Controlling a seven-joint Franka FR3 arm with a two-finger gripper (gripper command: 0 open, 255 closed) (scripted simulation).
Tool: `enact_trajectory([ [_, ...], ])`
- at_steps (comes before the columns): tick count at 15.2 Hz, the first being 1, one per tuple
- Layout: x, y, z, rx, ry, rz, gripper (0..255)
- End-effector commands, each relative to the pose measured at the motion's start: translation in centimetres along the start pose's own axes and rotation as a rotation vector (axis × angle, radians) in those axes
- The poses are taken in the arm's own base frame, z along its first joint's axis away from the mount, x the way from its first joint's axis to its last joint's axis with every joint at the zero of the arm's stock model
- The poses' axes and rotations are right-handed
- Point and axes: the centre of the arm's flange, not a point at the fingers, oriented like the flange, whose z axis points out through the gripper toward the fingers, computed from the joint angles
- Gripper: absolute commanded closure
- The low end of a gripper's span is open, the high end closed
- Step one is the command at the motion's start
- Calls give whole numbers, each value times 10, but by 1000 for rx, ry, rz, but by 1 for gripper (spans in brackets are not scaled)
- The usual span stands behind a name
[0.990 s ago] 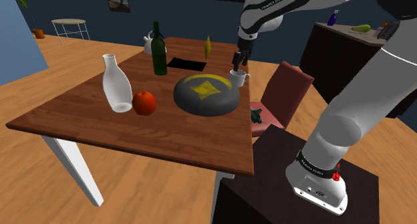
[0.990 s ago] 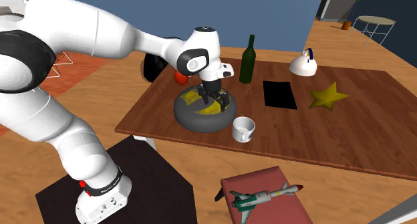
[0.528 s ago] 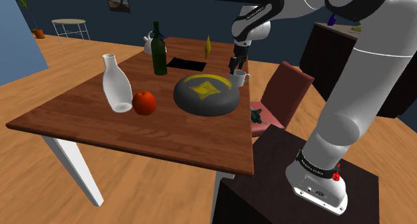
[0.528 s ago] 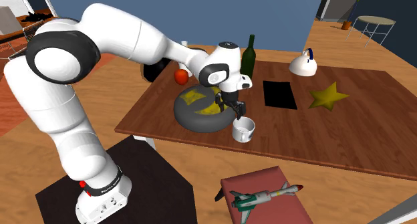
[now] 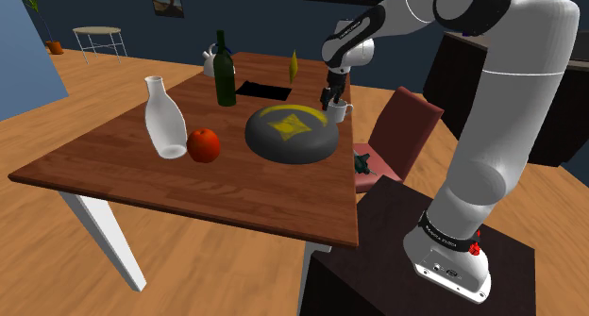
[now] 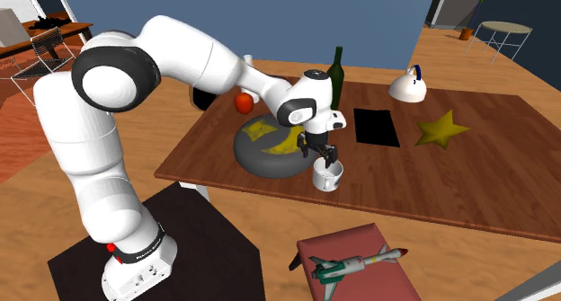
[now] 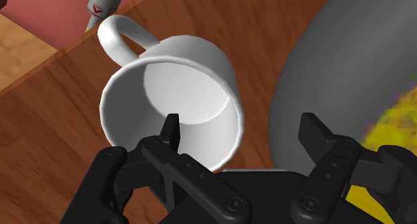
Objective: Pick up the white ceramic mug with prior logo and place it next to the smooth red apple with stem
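Observation:
The white mug [image 5: 342,111] [image 6: 328,176] [image 7: 180,102] stands upright near the table edge, handle pointing off the table, beside a grey round cushion. My gripper [image 5: 331,98] [image 6: 325,155] [image 7: 242,132] is open and low over the mug. In the wrist view one finger [image 7: 172,130] is inside the rim and the other finger [image 7: 314,132] is outside, over the cushion; neither touches the wall. The red apple [image 5: 203,145] [image 6: 243,102] rests on the table beyond the cushion, next to a white vase [image 5: 165,118].
The grey cushion with a yellow star [image 5: 291,133] [image 7: 334,69] lies between mug and apple. A green bottle [image 5: 225,71], a black square mat [image 6: 376,127], a yellow star [image 6: 439,128] and a white kettle [image 6: 409,84] share the table. A red chair [image 6: 360,259] bearing a toy rocket stands below the mug's edge.
The gripper has moved from above the cushion across to the mug and come down over its rim. The mug and the apple have stayed put.

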Motion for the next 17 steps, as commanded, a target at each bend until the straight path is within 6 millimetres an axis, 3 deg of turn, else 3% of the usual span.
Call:
enact_trajectory([
  [1, 0, 0, 14, 0, 0, 0, 0],
  [9, 0, 0, 14, 0, 0, 0, 0],
  [10, 0, 0, 14, 0, 0, 0, 255],
  [17, 0, 0, 14, 0, 0, 0, 255],
])
